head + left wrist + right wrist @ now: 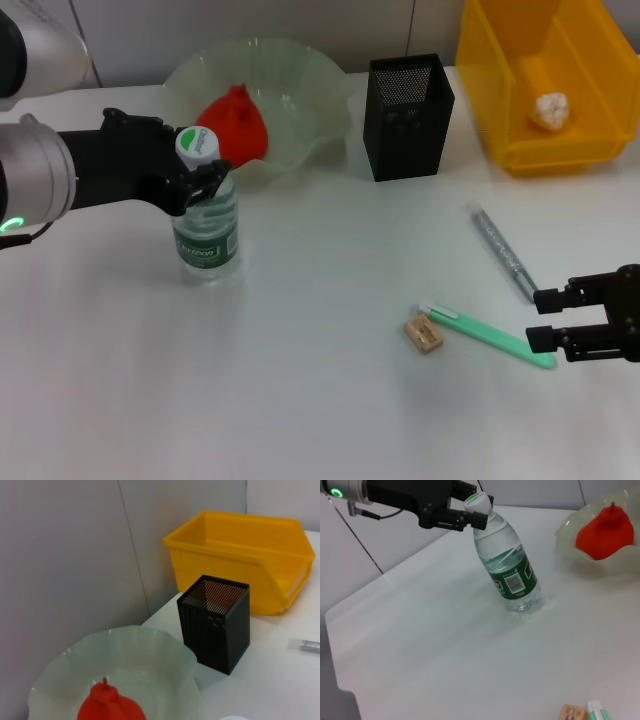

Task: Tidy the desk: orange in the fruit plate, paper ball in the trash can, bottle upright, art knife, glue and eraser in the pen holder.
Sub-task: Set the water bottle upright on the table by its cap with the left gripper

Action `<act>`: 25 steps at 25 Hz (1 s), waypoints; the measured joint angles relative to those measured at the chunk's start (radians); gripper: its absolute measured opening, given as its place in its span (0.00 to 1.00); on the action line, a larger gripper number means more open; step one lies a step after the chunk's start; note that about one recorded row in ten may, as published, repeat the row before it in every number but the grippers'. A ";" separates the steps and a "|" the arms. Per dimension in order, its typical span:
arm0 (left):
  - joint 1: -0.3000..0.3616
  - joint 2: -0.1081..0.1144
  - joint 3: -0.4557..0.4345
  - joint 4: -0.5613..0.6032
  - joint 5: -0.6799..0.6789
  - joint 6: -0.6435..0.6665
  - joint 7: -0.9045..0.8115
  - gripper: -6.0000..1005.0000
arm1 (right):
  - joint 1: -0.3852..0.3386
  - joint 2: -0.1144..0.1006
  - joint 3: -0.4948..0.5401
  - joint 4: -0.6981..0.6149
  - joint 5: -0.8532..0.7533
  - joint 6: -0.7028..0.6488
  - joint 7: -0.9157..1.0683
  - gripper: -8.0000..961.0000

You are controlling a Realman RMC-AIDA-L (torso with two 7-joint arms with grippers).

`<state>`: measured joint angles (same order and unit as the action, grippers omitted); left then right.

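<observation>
The bottle [206, 228] stands upright on the desk [300, 400], and my left gripper [207, 181] is shut around its neck just under the cap; the right wrist view shows the bottle [510, 566] leaning slightly in that left gripper [471, 519]. The orange [236, 122] lies in the fruit plate [300, 70]. A paper ball [550, 110] rests inside the trash can [575, 150]. The eraser [423, 334], a green art knife [488, 336] and a silver glue stick [498, 250] lie on the desk. My right gripper [545, 317] is open beside the knife's end.
The pen holder [408, 115] stands between the plate and the trash can, and from above I see nothing in it. A wall runs close behind the plate [135, 650], the pen holder [215, 625] and the trash can [240, 555].
</observation>
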<state>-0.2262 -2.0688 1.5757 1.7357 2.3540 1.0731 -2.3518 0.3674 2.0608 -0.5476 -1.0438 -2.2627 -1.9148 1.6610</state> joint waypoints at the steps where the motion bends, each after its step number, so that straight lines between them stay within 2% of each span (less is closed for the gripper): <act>1: 0.005 0.000 -0.001 0.000 -0.002 -0.003 0.008 0.46 | 0.002 0.000 0.000 0.002 0.000 0.002 0.000 0.65; 13: 0.032 -0.001 -0.065 -0.041 -0.087 -0.053 0.091 0.48 | 0.013 0.001 0.000 0.007 -0.009 0.008 0.004 0.65; 25: 0.009 0.001 -0.094 -0.107 -0.113 -0.048 0.108 0.49 | 0.018 0.001 0.000 0.007 -0.009 0.008 0.011 0.65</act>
<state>-0.2175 -2.0676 1.4815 1.6290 2.2410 1.0252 -2.2442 0.3856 2.0617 -0.5476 -1.0369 -2.2719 -1.9066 1.6715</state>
